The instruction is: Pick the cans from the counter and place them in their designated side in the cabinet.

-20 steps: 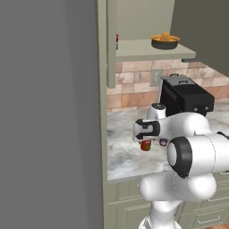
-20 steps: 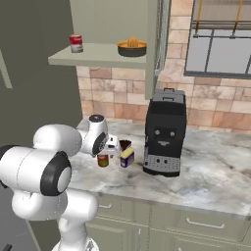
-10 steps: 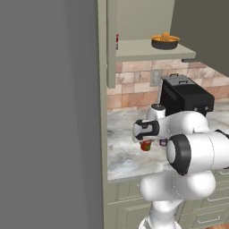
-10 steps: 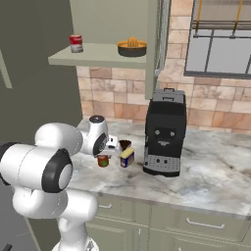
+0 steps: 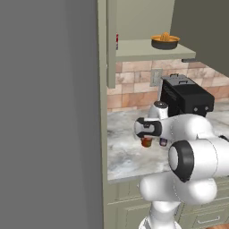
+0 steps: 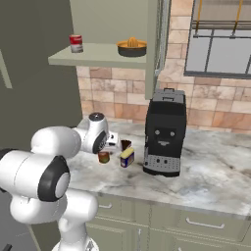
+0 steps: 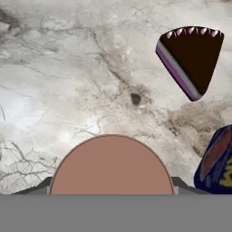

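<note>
Blue can still on the counter, my pincer holding the red one

My pincer [image 6: 112,143] holds the red can [image 6: 103,157] just above the marble counter [image 6: 215,181]. The blue can [image 6: 127,158] stands just beside, near the cake slice [image 7: 192,59]. Neither has reached the cabinet [image 6: 105,54] shelf yet.

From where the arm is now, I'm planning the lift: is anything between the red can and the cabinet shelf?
Nothing visible blocks it. The red can is held in the gripper, just off the counter; above it the cabinet shelf is open-fronted, carrying another can and a bowl.
</note>
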